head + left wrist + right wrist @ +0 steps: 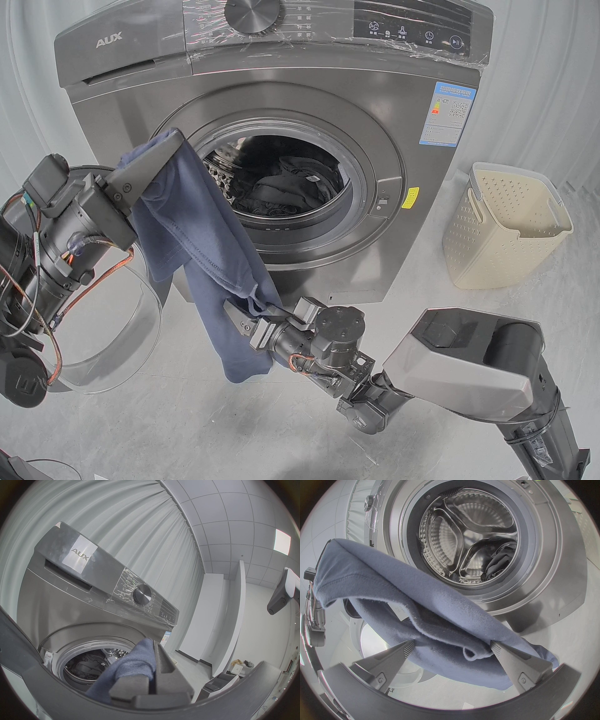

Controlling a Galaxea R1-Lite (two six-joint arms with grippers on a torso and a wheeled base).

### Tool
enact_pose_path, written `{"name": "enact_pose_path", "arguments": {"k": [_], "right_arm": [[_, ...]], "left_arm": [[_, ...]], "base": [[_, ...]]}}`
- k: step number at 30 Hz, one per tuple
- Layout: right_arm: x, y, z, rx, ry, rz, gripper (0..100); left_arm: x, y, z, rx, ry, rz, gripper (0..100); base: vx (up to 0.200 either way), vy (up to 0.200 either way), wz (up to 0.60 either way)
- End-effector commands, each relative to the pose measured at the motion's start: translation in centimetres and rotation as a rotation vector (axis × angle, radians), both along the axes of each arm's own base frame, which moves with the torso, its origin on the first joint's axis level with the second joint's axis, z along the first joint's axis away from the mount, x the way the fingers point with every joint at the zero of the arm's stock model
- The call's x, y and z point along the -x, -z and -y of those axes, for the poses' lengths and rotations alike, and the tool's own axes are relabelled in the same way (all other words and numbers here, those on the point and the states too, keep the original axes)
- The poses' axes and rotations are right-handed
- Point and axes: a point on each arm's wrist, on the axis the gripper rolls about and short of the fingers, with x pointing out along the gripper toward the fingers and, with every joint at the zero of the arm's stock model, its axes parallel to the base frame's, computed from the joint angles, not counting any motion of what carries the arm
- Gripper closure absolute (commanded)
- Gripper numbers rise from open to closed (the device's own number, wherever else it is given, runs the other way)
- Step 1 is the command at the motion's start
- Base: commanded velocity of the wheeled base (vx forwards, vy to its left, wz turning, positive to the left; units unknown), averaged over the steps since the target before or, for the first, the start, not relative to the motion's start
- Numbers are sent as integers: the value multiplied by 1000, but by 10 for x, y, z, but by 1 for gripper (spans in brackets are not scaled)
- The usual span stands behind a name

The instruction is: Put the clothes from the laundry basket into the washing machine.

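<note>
A blue garment (200, 237) hangs in front of the washing machine (375, 112), just left of its open drum. My left gripper (169, 147) is shut on the garment's top edge, with blue cloth (131, 664) pinched between its fingers (165, 667). My right gripper (250, 315) is at the garment's lower part, open. Its fingertips (407, 647) stand wide apart with the cloth (425, 605) draped between them. Dark clothes (281, 178) lie inside the drum. The cream laundry basket (506, 231) stands on the floor to the machine's right.
The machine's round glass door (106, 325) is swung open on the left, beneath my left arm. Grey floor lies in front of the machine. A curtain hangs behind it.
</note>
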Motion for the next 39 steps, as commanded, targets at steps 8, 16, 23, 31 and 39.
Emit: {"name": "enact_pose_path", "arguments": {"k": [8, 16, 23, 31, 39], "right_arm": [[-3, -1, 1, -8, 18, 10, 100], [-3, 2, 3, -2, 20, 3, 100], [21, -17, 19, 53, 10, -1, 100], [61, -75, 76, 207, 38, 125, 100], [63, -115, 132, 321, 157, 261, 100]], "left_arm": [[-1, 1, 1, -1, 2, -4, 100], [-1, 1, 1, -2, 2, -5, 100], [-4, 3, 1, -5, -3, -12, 100], [-14, 10, -8, -17, -56, -40, 100], [-15, 10, -11, -16, -67, -43, 100]], "base": [[0, 0, 0], [0, 0, 0], [0, 0, 0], [0, 0, 0], [0, 0, 0]]}}
